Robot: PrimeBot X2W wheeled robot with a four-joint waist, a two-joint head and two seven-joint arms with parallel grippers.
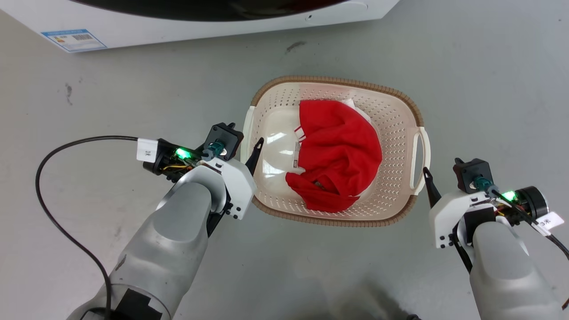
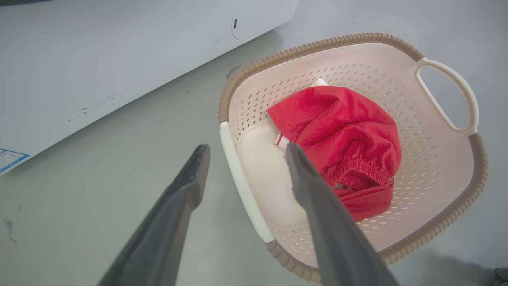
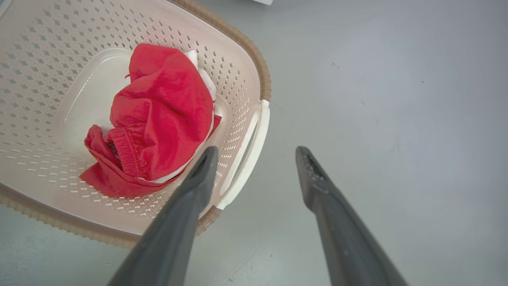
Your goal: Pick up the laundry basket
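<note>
The laundry basket (image 1: 393,115) sits on the grey floor (image 1: 489,89), near a white washing machine (image 1: 155,26). A crumpled red garment (image 1: 342,155) lies inside it over something white. The left claw (image 2: 247,147) is open, its two fingers spread to either side of the basket's left handle (image 2: 242,190). One finger is over the bare floor and the other over the basket's inside (whether either touches the handle, I cannot tell). The right claw (image 3: 257,150) is open too, set likewise about the right handle (image 3: 260,127), with one finger above the perforated wall and the other out over the floor. Neither claw holds anything. A black cable (image 1: 37,180) loops across the floor beside the left arm.
</note>
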